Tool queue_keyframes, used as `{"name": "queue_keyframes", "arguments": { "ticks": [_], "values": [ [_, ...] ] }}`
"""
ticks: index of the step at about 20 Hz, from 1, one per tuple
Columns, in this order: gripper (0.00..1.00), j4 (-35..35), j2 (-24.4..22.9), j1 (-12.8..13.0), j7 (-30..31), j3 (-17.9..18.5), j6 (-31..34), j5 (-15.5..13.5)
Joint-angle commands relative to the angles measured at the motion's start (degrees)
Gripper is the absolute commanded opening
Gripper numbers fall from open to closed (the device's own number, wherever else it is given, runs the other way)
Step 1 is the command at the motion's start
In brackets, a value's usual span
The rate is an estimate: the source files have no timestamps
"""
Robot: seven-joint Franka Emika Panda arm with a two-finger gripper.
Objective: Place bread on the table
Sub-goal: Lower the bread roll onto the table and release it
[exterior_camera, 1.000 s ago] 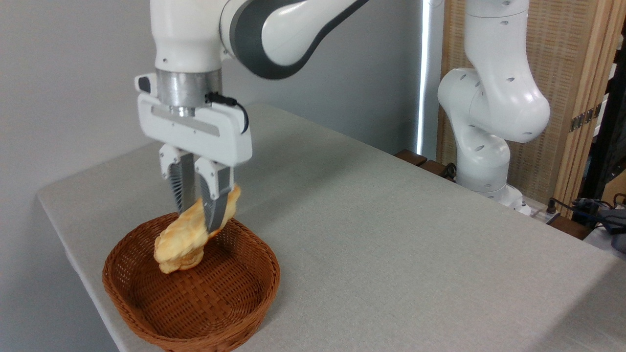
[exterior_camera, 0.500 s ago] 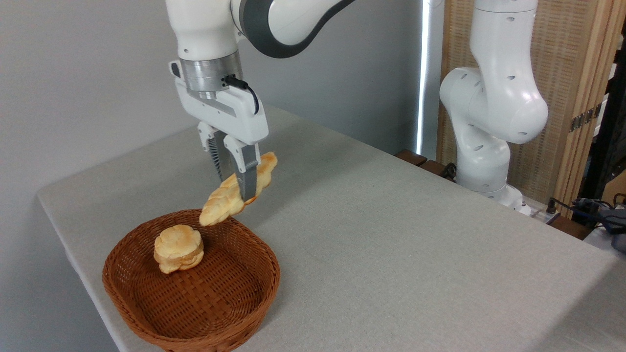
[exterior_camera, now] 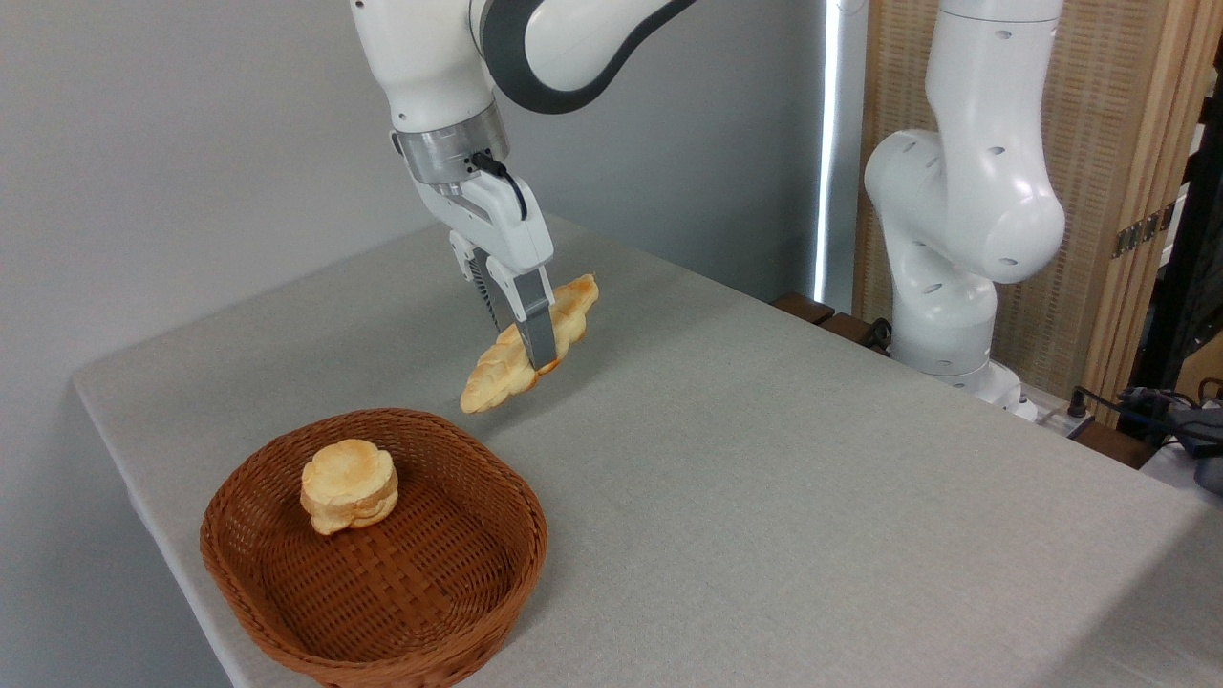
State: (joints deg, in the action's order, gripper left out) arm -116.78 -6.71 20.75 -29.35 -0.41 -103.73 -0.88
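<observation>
The bread point(exterior_camera: 497, 375), a long tapered golden-tan loaf, hangs tilted in the air above the table point(exterior_camera: 764, 459), its lower end pointing down-left. My gripper point(exterior_camera: 532, 355) is shut on the loaf's middle, with the fingers point(exterior_camera: 535, 325) angled slightly right. The loaf is up and to the right of the basket, clear of its rim. Its shadow falls on the grey cloth behind it.
A brown wicker basket point(exterior_camera: 459, 612) stands at the table's front left with a small round flower-shaped bun point(exterior_camera: 349, 484) inside. The arm's white base point(exterior_camera: 955, 287) rises at the back right beside a wooden screen. Cables lie at the far right edge.
The gripper has lifted the bread out of the basket and carried it up and to the right, past the basket's rim. The bun it hid before now shows.
</observation>
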Motion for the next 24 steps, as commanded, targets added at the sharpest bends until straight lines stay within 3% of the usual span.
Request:
{"name": "queue_keyframes", "arguments": {
  "ticks": [1, 2, 4, 6, 8, 18, 24],
  "values": [
    [0.59, -0.46, 0.82, 1.13, -1.33, 0.58, 0.02, -0.87],
    [0.59, -0.38, 1.96, 1.13, -1.33, 0.58, -0.51, -0.87],
    [0.76, -0.38, 3.37, 1.13, -0.63, 0.58, -3.22, -0.87],
    [0.82, -0.29, 3.99, 1.05, -0.62, 0.58, -4.99, -0.79],
    [1.00, -0.29, 4.43, 1.05, -0.62, 0.67, -6.57, -0.79],
    [1.00, 0.41, 4.87, 0.96, -0.71, 0.85, -6.14, -0.70],
    [1.00, 5.77, 4.52, 0.17, -0.53, 1.46, -6.84, -0.61]
  ]
}}
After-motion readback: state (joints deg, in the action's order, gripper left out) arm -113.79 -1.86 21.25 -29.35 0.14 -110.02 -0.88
